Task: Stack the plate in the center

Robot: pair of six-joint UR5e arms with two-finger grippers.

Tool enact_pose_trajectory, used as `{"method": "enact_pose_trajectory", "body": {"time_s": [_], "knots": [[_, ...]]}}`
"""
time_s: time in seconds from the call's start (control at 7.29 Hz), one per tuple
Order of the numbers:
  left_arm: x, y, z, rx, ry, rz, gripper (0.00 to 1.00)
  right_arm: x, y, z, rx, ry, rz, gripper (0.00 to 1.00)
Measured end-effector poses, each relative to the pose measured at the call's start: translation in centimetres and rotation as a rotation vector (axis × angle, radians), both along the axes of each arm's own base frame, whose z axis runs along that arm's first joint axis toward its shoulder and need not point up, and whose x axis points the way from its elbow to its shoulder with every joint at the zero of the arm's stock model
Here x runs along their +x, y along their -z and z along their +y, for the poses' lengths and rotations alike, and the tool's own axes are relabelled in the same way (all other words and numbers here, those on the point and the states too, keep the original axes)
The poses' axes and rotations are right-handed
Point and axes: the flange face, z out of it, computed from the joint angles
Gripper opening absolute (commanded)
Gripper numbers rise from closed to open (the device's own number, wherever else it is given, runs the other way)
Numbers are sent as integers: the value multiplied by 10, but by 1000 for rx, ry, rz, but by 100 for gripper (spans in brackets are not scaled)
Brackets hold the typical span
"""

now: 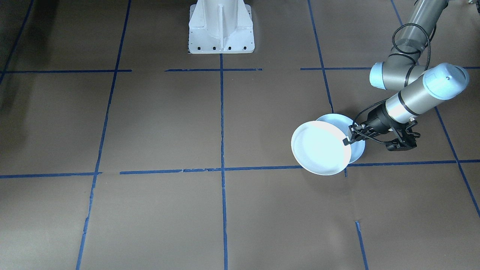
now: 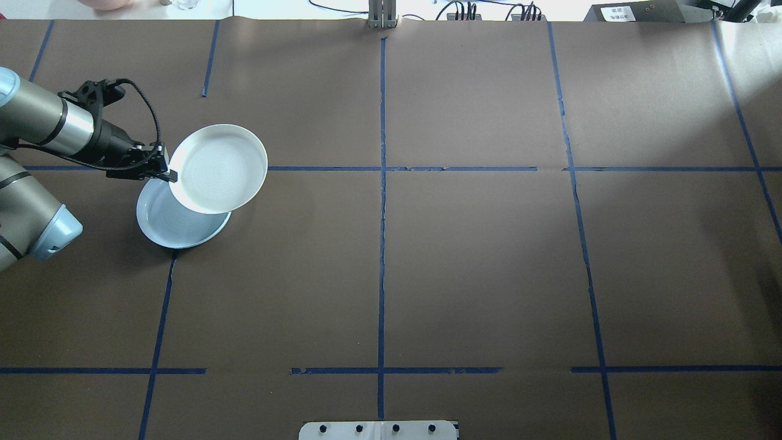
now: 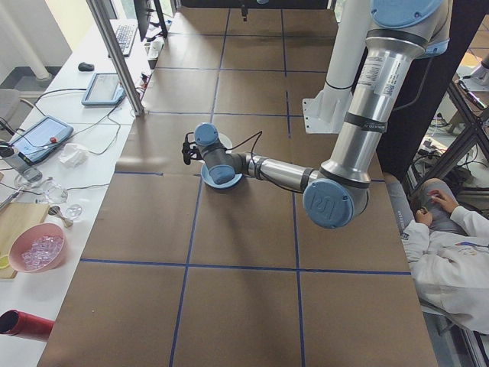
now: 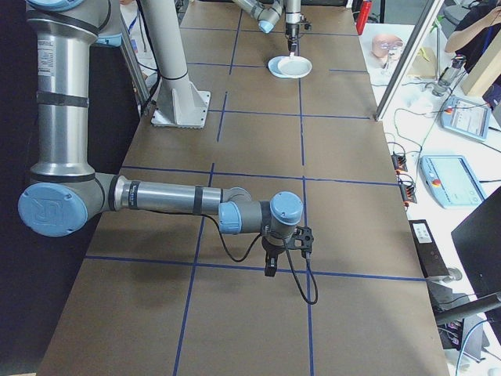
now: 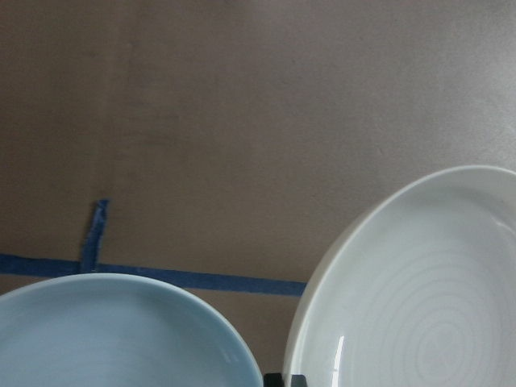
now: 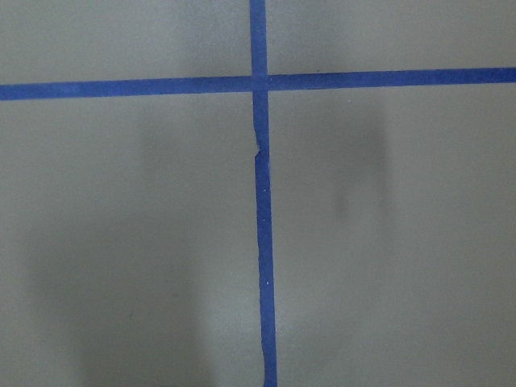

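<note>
In the overhead view the left gripper comes in from the left edge and pinches the near rim of the white plate, which hangs lifted and tilted, partly over the pale blue plate that lies flat on the table below it; the held plate reaches out from the fingers toward the right of the frame, which is also the way to the central tape crossing, well apart from both plates; but the carry, as I judge it, runs down onto the pale blue plate; the right gripper shows only in the side view from the robot's right, low in the middle of that frame over bare table, and whether its fingers are spread I cannot tell; the left arm is plainly the nearer to the work.
</note>
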Motion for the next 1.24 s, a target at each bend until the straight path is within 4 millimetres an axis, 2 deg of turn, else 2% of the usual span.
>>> {"method": "enact_pose_trajectory", "body": {"time_s": [0.14,0.41,0.82,1.24], "knots": [[-10,-15,5,1,-12,-11,0,0,0,0,0,0,0,100],[-22,-28,9,-7,-20,-17,0,0,0,0,0,0,0,100],[-31,-39,16,-28,-42,-11,0,0,0,0,0,0,0,100],[-30,-44,20,-30,-50,-18,0,0,0,0,0,0,0,100]]}}
